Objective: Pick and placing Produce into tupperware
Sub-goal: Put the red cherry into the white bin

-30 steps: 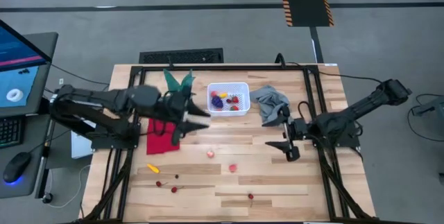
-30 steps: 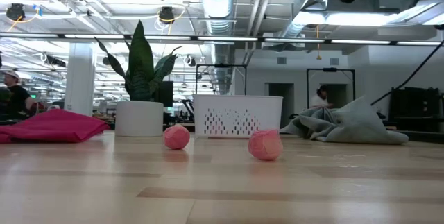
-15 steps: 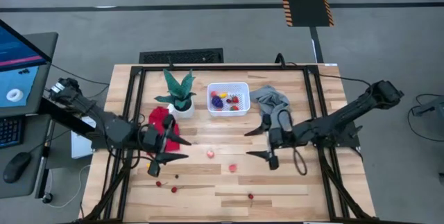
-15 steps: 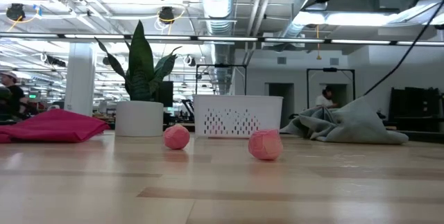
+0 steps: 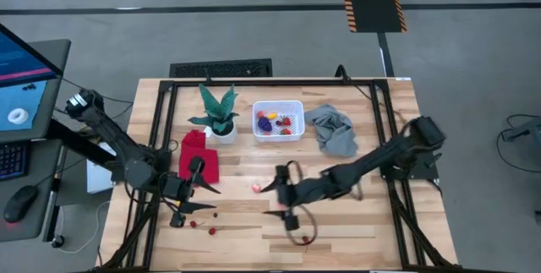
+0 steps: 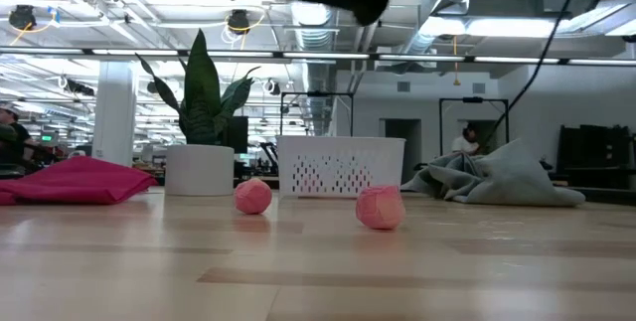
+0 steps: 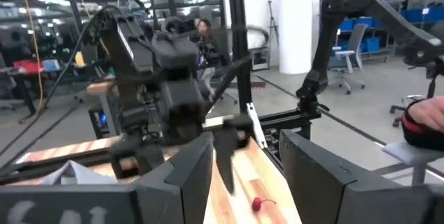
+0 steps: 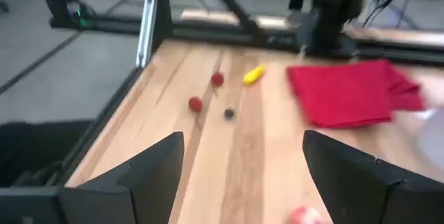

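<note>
The white bin stands at the table's far middle with several toy fruits in it. Two pink balls rest on the wood: one shows from above, and both show in the low view. Small red cherries and a yellow piece lie near left. My left gripper is open over the yellow piece and cherries. My right gripper is open at mid-table beside the pink ball, pointing toward the table's left.
A potted plant stands left of the bin. A red cloth lies near it, and a grey cloth lies right of the bin. Another cherry lies near the front edge. A black frame rims the table.
My left gripper has gone from beside the plant and bin toward the table's near left, over the red cloth. My right gripper has swept from the right side toward the table's left, to mid-table by the pink balls. Both stay open. No produce has moved.
</note>
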